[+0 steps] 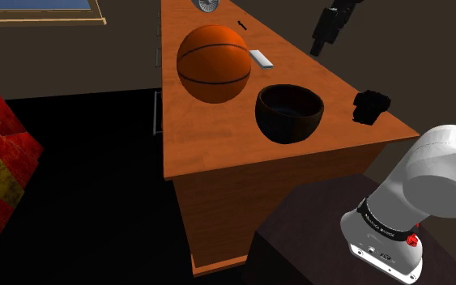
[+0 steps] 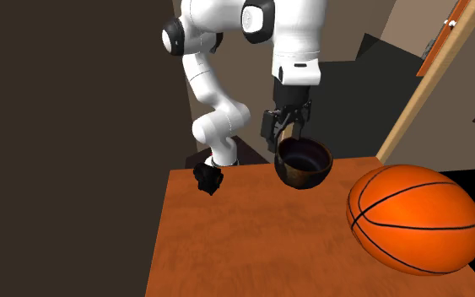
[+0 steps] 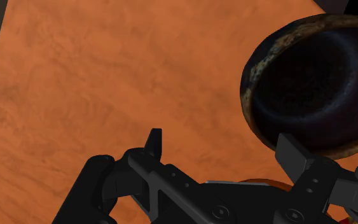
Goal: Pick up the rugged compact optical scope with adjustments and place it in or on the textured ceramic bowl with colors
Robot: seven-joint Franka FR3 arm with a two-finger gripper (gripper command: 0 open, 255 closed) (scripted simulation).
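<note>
- shoulder view: the gripper (image 1: 319, 47) is hanging high above the table (image 1: 218, 154), near the bowl (image 1: 289, 112), and is carrying nothing. the scope (image 1: 371, 106), a small black lump, is lying untouched by the table corner closest to the stand (image 1: 315, 235), near the bowl but apart from it.
- counted here: one scope, one bowl, one basketball (image 1: 214, 63) and one small white bar (image 1: 261, 58) lying just beside the ball.
- second exterior view: the gripper (image 2: 287, 133) is hovering by the bowl's (image 2: 303, 162) far rim. the scope (image 2: 208, 178) is sitting at the table's far edge, to this view's left of the bowl and in front of the arm's base. one ball (image 2: 414, 218) is resting at the right.
- wrist view: the two fingers (image 3: 154, 140) are standing wide apart with bare tabletop (image 3: 95, 76) between them. the bowl (image 3: 311, 83), dark inside with a mottled rim, is lying off to one side of the gripper (image 3: 222, 149).
- step in hand, as judged: the reach for the scope, with the pick-up not yet begun. the next move is calling for a swing away from the bowl toward the scope, a descent with one finger on either side of it, and a firm close before any lift to the bowl.
</note>
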